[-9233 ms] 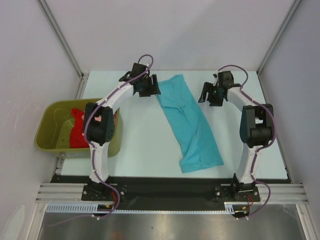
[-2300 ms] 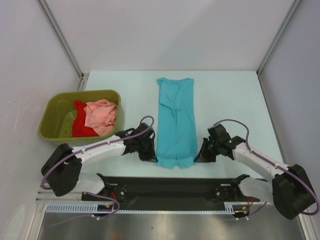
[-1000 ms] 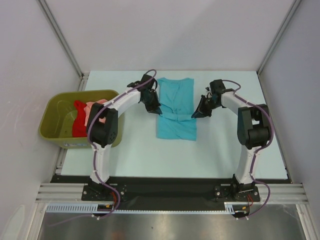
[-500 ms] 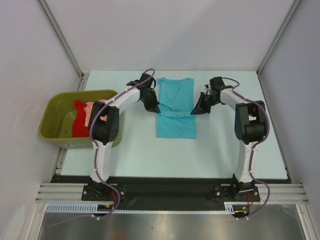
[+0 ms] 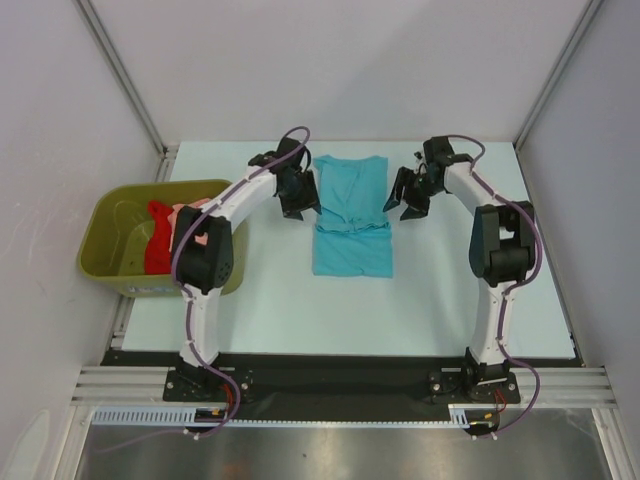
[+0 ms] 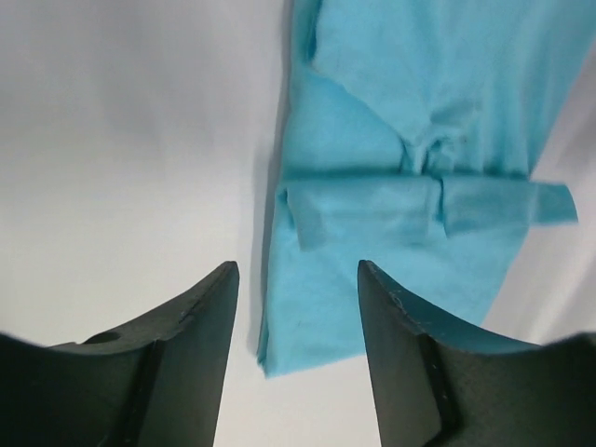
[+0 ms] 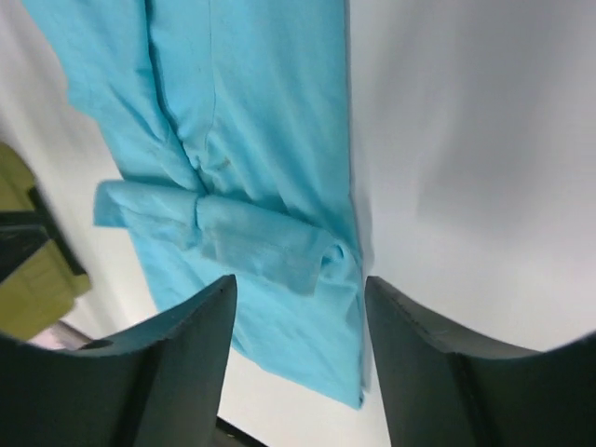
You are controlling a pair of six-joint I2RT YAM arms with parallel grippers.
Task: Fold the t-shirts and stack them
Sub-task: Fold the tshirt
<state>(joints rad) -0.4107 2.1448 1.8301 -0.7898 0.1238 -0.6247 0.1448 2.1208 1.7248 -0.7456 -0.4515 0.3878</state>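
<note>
Turquoise-blue t-shirt (image 5: 350, 215), lying folded over on the table (image 5: 250, 300) between the two arms. It is judged a light, limp cloth that sags and slips out of its fold when lifted, so it is best pinched through both layers at two corners of one end. The left gripper (image 5: 298, 195) and right gripper (image 5: 408, 197) hang open and empty just beside its long edges.

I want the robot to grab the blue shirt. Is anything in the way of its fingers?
No, nothing visible. The left fingers and right fingers hang open right beside the blue shirt's edges.
</note>
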